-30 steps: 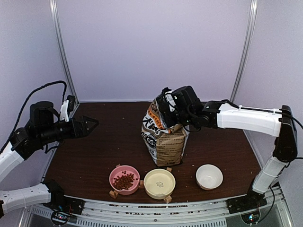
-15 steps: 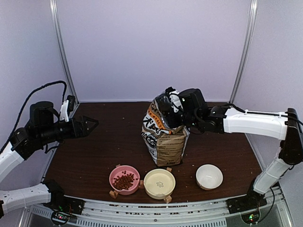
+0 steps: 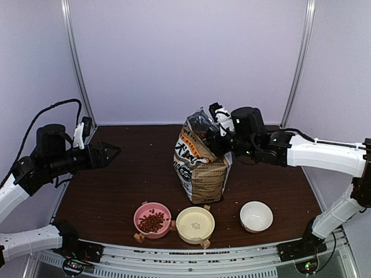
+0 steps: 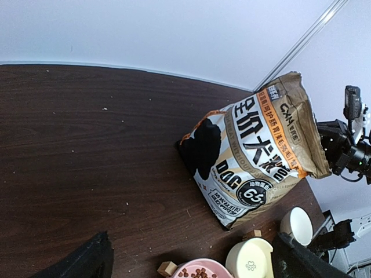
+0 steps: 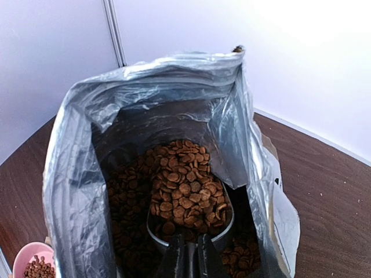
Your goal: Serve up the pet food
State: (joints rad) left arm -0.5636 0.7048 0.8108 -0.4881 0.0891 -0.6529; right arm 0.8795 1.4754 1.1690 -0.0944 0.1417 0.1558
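The right gripper (image 3: pixel 219 132) is at the mouth of the bag (image 3: pixel 200 168); the left gripper (image 3: pixel 112 152) hangs spread, idle. Only the pink bowl (image 3: pixel 144 208) holds pet food (image 3: pixel 152 221); the cream bowl (image 3: pixel 195 225) and white bowl (image 3: pixel 256 216) are empty. Left wrist: bag upright. Right wrist: jaws pinch the handle of the scoop (image 5: pixel 165 240), heaped with pet food inside the bag.

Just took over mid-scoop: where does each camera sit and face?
Top external: above and behind the robot, looking down over the table; shows left gripper and right gripper.
Left wrist: at the table's left, facing the bag; own fingers in bottom corners.
Right wrist: over the bag's mouth, looking down at the scoop of pet food; gripper holds its handle.
Shared: bag and pink bowl in all three.
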